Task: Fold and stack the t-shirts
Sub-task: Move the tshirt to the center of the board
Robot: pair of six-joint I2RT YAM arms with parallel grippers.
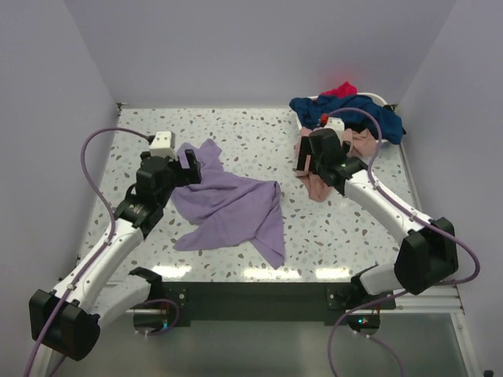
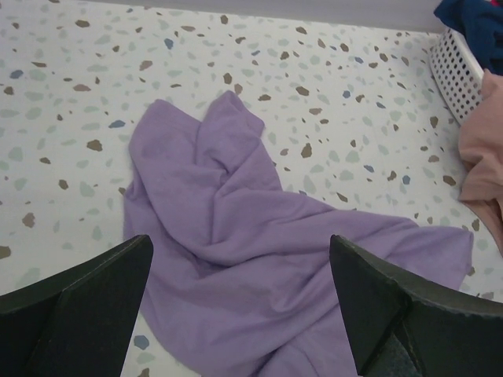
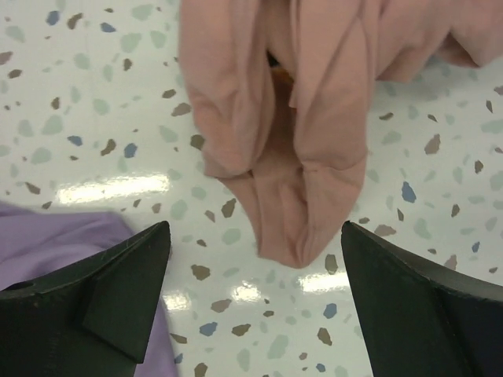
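A crumpled lavender t-shirt (image 1: 232, 208) lies spread on the table's left-middle. My left gripper (image 1: 189, 165) hovers over its far-left part, open, with the lavender cloth (image 2: 236, 236) below and between its fingers (image 2: 94, 298), not gripped. A peach-pink t-shirt (image 1: 318, 187) trails from the basket onto the table at the right. My right gripper (image 1: 308, 161) stands open just above it. In the right wrist view the bunched peach-pink shirt (image 3: 299, 118) ends just ahead of the open gripper (image 3: 255, 236), untouched. Navy (image 1: 354, 114) and red (image 1: 339, 89) t-shirts are heaped in the basket.
A white perforated basket (image 2: 456, 75) sits at the far right corner, against the back wall. Walls close in the table at the left, back and right. A corner of the lavender shirt (image 3: 63, 243) lies beside my right gripper's left finger.
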